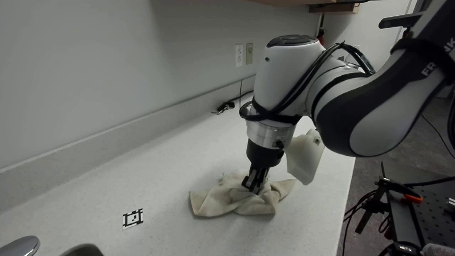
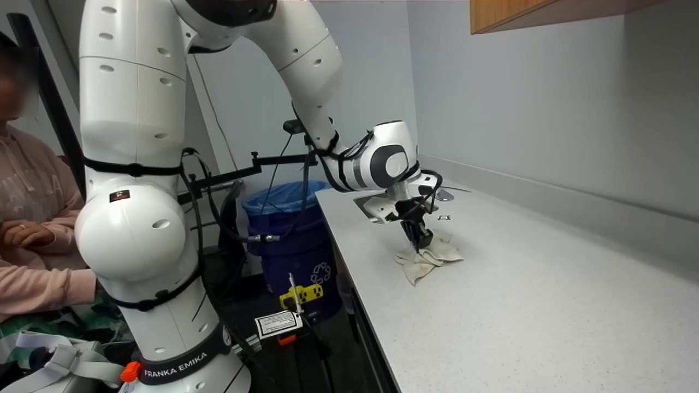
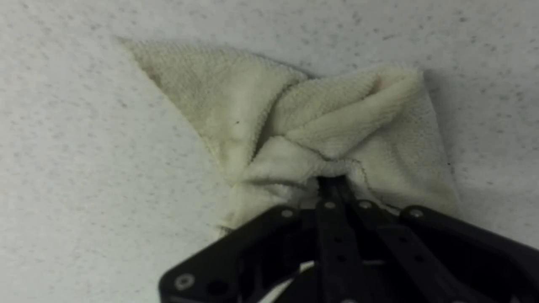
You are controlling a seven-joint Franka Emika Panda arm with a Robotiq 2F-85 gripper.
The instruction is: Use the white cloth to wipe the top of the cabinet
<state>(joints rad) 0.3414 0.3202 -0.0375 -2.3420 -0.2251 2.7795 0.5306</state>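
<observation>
The off-white cloth lies crumpled on the white speckled top of the cabinet. It shows in both exterior views and in the wrist view, with one pointed corner spread out and several folds. My gripper points down into the middle of the cloth, also in the other views. Its black fingers are close together, and the cloth bunches around the tips. The very tips are hidden in the folds, so the pinched part does not show.
A wall and backsplash run along the back. A black cable end and a printed marker lie on the top. A metal fixture is at the near corner. A blue bin and a seated person are beside the robot.
</observation>
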